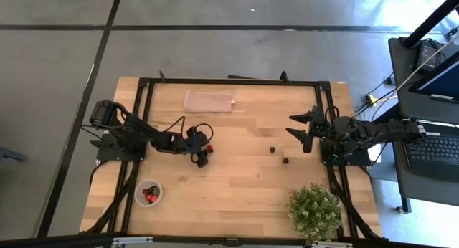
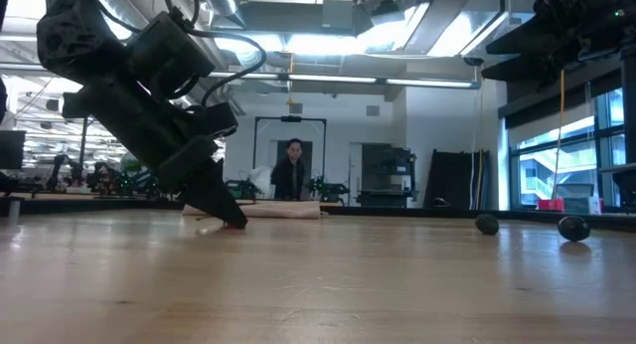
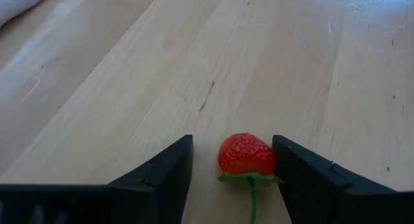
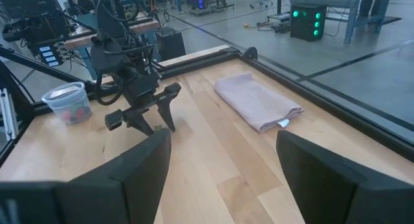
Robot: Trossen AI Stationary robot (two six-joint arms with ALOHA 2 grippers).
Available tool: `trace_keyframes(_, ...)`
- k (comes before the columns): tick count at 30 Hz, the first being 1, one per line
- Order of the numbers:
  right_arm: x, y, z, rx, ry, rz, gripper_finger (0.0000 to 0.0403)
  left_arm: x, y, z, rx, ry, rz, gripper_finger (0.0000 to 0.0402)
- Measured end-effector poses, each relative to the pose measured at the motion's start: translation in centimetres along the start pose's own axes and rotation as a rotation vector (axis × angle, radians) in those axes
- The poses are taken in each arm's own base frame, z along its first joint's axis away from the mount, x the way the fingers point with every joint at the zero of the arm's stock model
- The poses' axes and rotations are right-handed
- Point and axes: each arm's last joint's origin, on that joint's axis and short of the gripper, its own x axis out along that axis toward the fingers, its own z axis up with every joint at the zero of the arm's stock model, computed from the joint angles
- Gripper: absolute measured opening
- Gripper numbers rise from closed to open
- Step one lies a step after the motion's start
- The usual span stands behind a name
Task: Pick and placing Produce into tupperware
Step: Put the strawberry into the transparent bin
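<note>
The tupperware (image 1: 148,194), a small clear tub already holding a few red fruits, sits near the front-left edge of the tabletop (image 1: 237,183), well apart from the work. The left gripper (image 3: 233,162) is down at the wood near the table's middle, its jaws open and straddling a strawberry (image 3: 246,155) that lies between them, closer to one finger than the other. To do this well, I judge the jaws should close gently so the soft fruit is held at its widest part, not squeezed out sideways, then lift straight up before swinging toward the tub. The right gripper (image 1: 304,130) waits open over the table's right side. Two dark berries (image 1: 272,150) lie near it, just apart from each other.
</note>
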Motion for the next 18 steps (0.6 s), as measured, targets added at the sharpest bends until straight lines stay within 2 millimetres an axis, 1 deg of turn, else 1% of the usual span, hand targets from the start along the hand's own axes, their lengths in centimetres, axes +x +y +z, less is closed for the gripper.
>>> trace_keyframes(5,0.0,0.0,-0.01,-0.001,0.001,0.0,0.0282,0.01,-0.01,-0.01,-0.001,0.002,-0.003,0.0174)
trace_keyframes(14,0.0,0.0,-0.01,-0.002,0.001,0.0,0.0282,0.0,-0.12,0.12,-0.008,-0.01,-0.024,0.011)
trace_keyframes(18,0.0,0.0,-0.01,-0.002,0.001,0.0,0.0282,0.02,-0.21,0.23,-0.017,-0.025,-0.036,0.0108)
